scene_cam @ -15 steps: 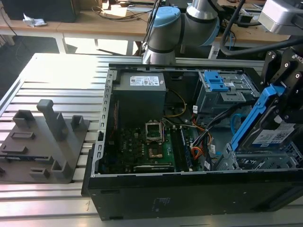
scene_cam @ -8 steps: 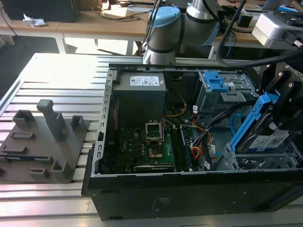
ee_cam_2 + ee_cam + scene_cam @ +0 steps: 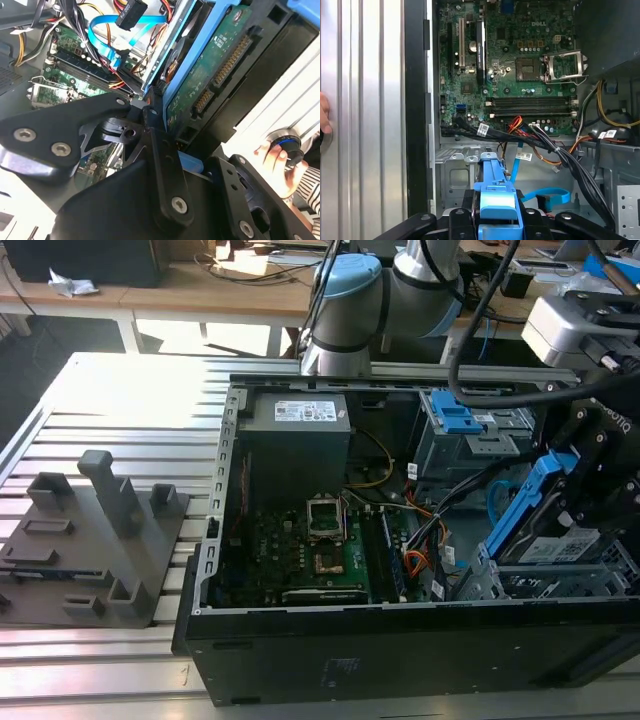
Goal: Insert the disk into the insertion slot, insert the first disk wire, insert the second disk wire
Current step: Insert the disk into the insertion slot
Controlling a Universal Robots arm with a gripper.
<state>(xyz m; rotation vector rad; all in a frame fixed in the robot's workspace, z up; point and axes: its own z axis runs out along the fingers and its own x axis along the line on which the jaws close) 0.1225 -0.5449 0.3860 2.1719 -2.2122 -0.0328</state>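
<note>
Gripping the disk (image 3: 555,540) firmly by its blue caddy in the part-open hand (image 3: 498,215), tilted just above the insertion slot (image 3: 590,580), and probably risking catching a corner on the cage rim or pinching the second disk wire (image 3: 552,192) curving nearby, if lowered askew.

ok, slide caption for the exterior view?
Gripper holds the disk tilted at the insertion slot of an open computer case.

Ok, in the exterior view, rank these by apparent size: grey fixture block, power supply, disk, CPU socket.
1. grey fixture block, largest.
2-3. power supply and disk: too close to rank, since the disk is nearer the camera and partly covered.
4. CPU socket, smallest.
</note>
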